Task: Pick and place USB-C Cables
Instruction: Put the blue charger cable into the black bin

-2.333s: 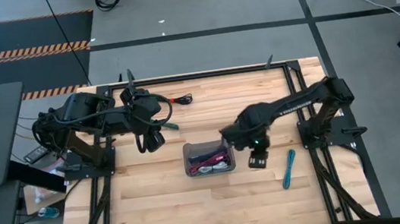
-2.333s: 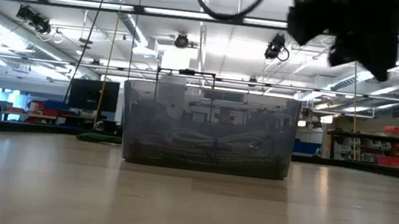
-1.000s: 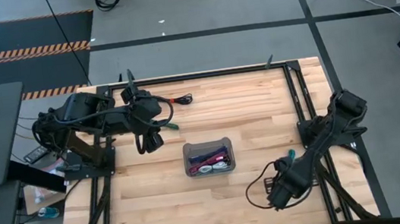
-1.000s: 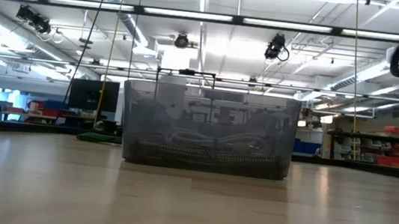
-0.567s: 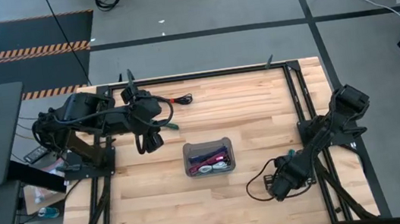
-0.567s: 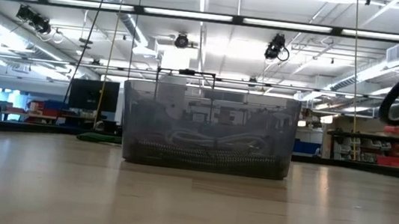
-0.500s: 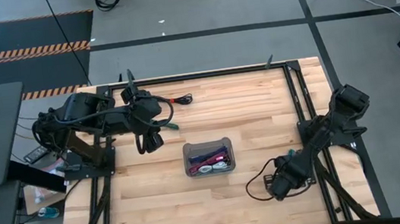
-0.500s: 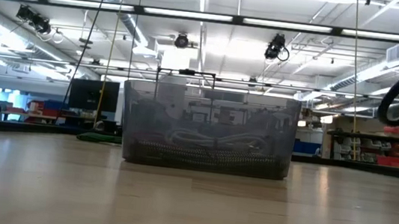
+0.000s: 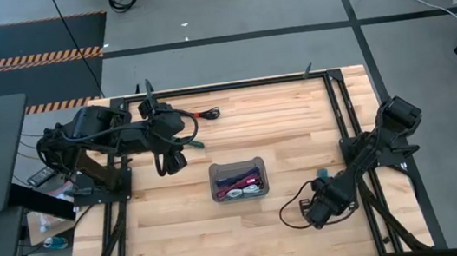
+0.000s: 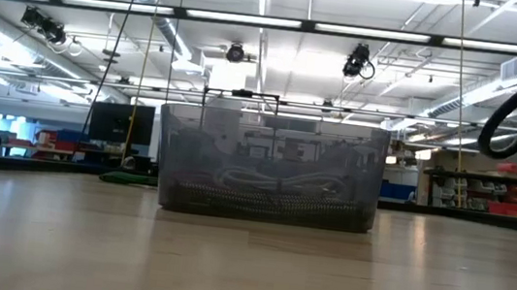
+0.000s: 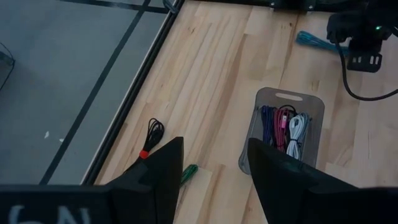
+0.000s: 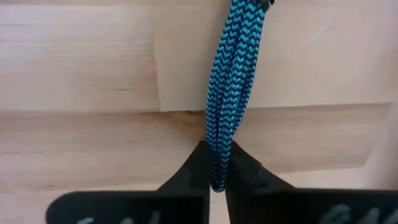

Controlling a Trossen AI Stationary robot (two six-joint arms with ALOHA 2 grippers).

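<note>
The right gripper [image 12: 214,171] is clenched on the teal cable [image 12: 233,81], whose far end is cut off. The left gripper [image 11: 211,168] is released, the tray [image 11: 278,98] ahead of it.

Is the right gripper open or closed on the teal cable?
Closed: in the right wrist view, the right gripper pinches the teal cable between its fingertips.

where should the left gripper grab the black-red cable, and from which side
Grip the black-red cable at its bundled middle, coming straight down from above. It lies flat on the table by the back edge, so only a top-down pinch across its narrow width suits the open left gripper.
</note>
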